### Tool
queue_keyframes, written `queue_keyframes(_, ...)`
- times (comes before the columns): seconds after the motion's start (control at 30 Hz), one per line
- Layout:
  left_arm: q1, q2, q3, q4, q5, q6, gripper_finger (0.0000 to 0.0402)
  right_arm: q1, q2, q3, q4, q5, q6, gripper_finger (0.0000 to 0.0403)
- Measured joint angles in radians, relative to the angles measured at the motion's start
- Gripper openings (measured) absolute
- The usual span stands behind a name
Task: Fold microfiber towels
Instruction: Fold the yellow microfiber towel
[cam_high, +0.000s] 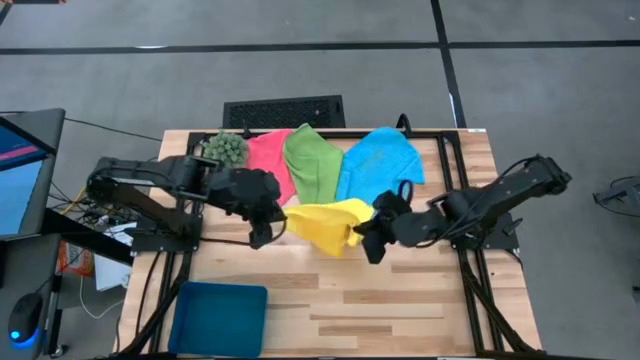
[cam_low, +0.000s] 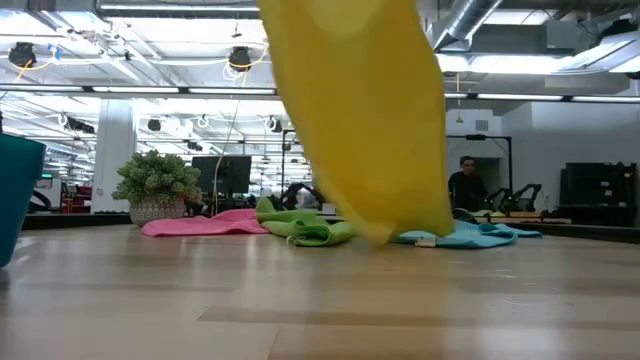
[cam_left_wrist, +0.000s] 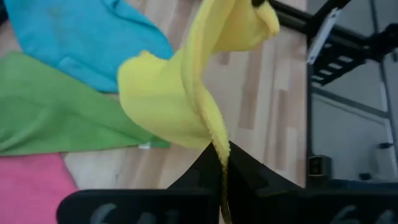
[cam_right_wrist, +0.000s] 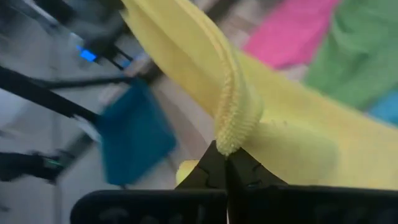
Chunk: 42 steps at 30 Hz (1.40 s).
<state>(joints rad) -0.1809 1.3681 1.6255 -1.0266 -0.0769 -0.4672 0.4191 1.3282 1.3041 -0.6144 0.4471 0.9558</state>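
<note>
The yellow towel (cam_high: 328, 224) hangs in the air between my two grippers, above the table's middle; in the low view (cam_low: 365, 120) it hangs with its lower end just above the table. My left gripper (cam_high: 268, 228) is shut on its left end, my right gripper (cam_high: 368, 238) on its right end. The pink towel (cam_high: 266, 152), the green towel (cam_high: 310, 160) and the bright blue towel (cam_high: 378, 162) lie flat at the table's far side, side by side and overlapping. My left gripper pinches the yellow towel's edge (cam_left_wrist: 217, 142) between its two fingers, at the towel's left end. The cloth rises from the fingers and runs slack toward the other gripper. My right gripper pinches a bunched, folded edge (cam_right_wrist: 231, 142) of the yellow towel between its two fingers, at the towel's right end. The towel is lifted and sags between the two holds.
A dark teal-blue tray (cam_high: 218, 316) sits at the table's near left corner. A spiky green ball plant (cam_high: 226, 148) stands at the far left, beside the pink towel. A person (cam_low: 462, 180) shows in the room beyond. Bare wood lies at the near middle and right.
</note>
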Motion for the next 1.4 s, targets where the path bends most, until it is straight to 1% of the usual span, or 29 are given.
queue_keyframes(0.1,-0.013,-0.002,0.022,0.0,0.003,-0.008,0.0,-0.001,-0.045,-0.001,0.09,0.0,-0.046,0.0003)
queue_keyframes(0.17,-0.013,-0.002,0.029,-0.001,0.002,-0.008,0.0,-0.002,-0.072,0.0,0.114,0.001,-0.071,0.0003)
queue_keyframes(0.27,-0.006,-0.002,0.03,-0.004,-0.012,0.007,0.0,-0.025,-0.102,0.0,0.076,0.003,-0.088,0.0002)
queue_keyframes(0.37,0.014,-0.001,0.03,-0.008,-0.074,0.061,0.0,-0.07,-0.127,-0.001,-0.015,0.004,-0.09,0.0002)
queue_keyframes(0.47,0.05,-0.001,0.03,-0.009,-0.159,0.124,0.0,-0.142,-0.135,-0.002,-0.108,0.003,-0.107,0.0002)
queue_keyframes(0.53,0.081,-0.001,0.03,-0.008,-0.201,0.165,0.0,-0.197,-0.135,-0.002,-0.122,-0.001,-0.153,0.0002)
queue_keyframes(0.7,0.186,-0.001,0.03,0.003,-0.279,0.278,0.0,-0.358,-0.133,-0.002,-0.072,-0.039,-0.323,0.0002)
queue_keyframes(0.8,0.258,-0.001,0.03,0.049,-0.32,0.372,0.0,-0.458,-0.133,0.003,-0.024,-0.059,-0.423,0.0002)
queue_keyframes(0.9,0.321,-0.001,0.03,0.102,-0.336,0.451,0.0,-0.537,-0.135,0.052,-0.016,-0.073,-0.511,0.0002)
queue_keyframes(0.97,0.349,-0.001,0.03,0.124,-0.337,0.485,0.0,-0.567,-0.136,0.093,-0.014,-0.087,-0.571,0.0001)
queue_keyframes(1.1,0.362,-0.001,0.03,0.137,-0.335,0.509,0.0,-0.567,-0.135,0.181,-0.032,-0.091,-0.64,0.0001)
queue_keyframes(1.2,0.336,0.0,0.03,0.134,-0.332,0.501,0.0,-0.546,-0.135,0.213,-0.104,-0.089,-0.643,0.0001)
queue_keyframes(1.3,0.295,0.0,0.03,0.126,-0.337,0.485,0.0,-0.509,-0.134,0.213,-0.197,-0.081,-0.604,0.0001)
queue_keyframes(1.4,0.246,0.0,0.03,0.086,-0.34,0.443,0.0,-0.44,-0.105,0.214,-0.299,-0.064,-0.535,0.0001)
